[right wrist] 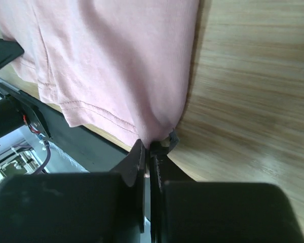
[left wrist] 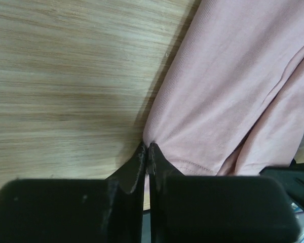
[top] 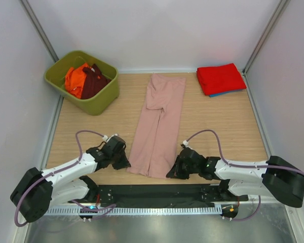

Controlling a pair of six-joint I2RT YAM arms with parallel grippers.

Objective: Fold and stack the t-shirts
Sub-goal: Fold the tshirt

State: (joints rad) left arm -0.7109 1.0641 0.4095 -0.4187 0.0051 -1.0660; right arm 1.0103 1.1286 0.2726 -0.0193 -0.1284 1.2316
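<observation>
Top view: dusty-pink tee [top: 159,121] lies lengthwise mid-table [top: 223,126], already folded to a narrow strip, hem end near the arms. The left hand [top: 124,163] is at its near-left corner and the right hand [top: 173,172] at its near-right corner. A folded red tee [top: 220,77] sits far right w/ a blue tee [top: 227,93] peeking out under it, i.e. the stack. An orange tee [top: 76,80] and a maroon tee [top: 93,82] wait in the green bin [top: 102,101], far left.

Left wrist: left hand [left wrist: 147,149] clenched on the hem corner. Cloth puckers into the tips, fingers nearly meeting.

Right wrist: right hand [right wrist: 149,147] likewise pinched on the opposite hem corner, w/ a bit of cloth bunched at the tips.

Step, prob: cross-fold of the pink tee, hem toward the far end. Next move calls for both hands lifting together at the same height and pace, carrying the hem over the body and laying it down w/o skewing the strip, then letting go. Risk: the thin pinch may slip or catch the top layer only.
</observation>
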